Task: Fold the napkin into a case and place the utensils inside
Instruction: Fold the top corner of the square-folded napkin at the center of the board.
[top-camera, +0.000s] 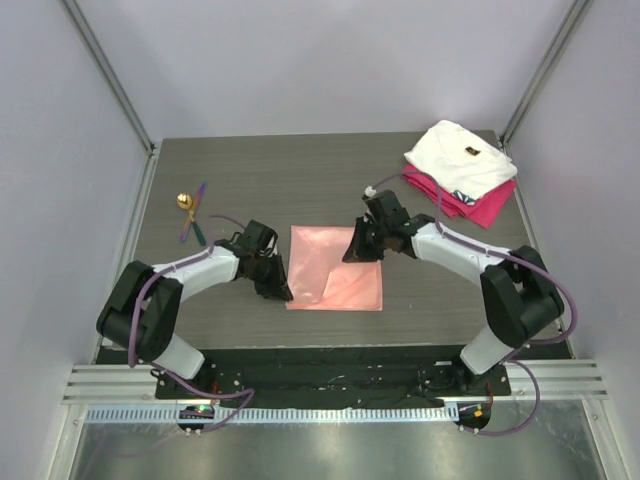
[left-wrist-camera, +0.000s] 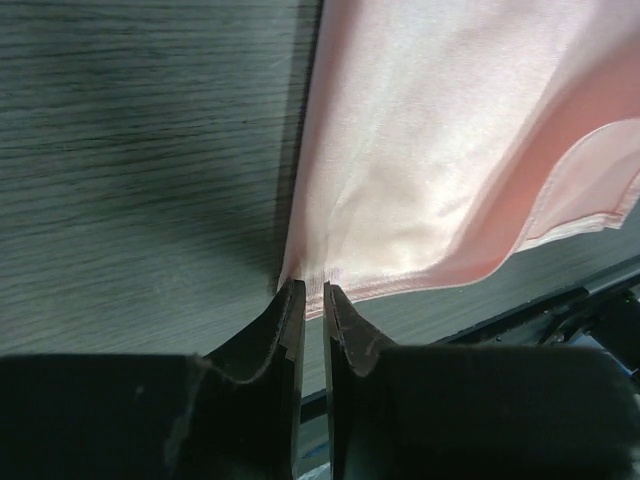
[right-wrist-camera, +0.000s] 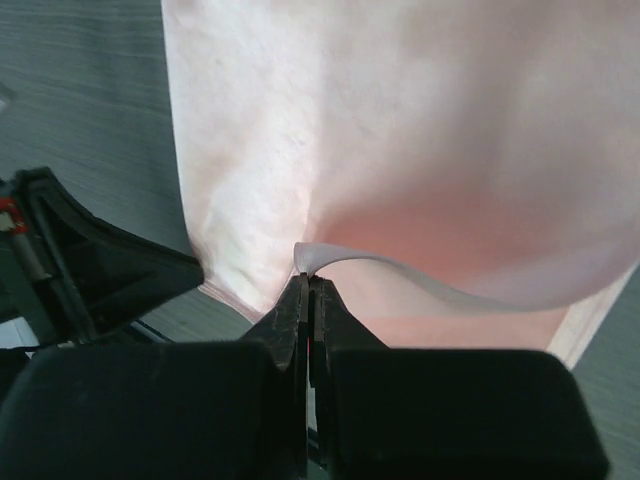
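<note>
Right wrist: napkin (right-wrist-camera: 400, 150) edge within right claw (right-wrist-camera: 309, 287)

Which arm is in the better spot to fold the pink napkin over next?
Right, probably. The right claw is pinched shut on the napkin at its edge, lifting it a little. The left claw only sits at a corner, jaws slightly apart.

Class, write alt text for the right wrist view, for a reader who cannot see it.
The right gripper, jaws shut, pinches a lifted edge of the salmon-pink napkin, which fills most of the view over the grey wood-grain table.
</note>
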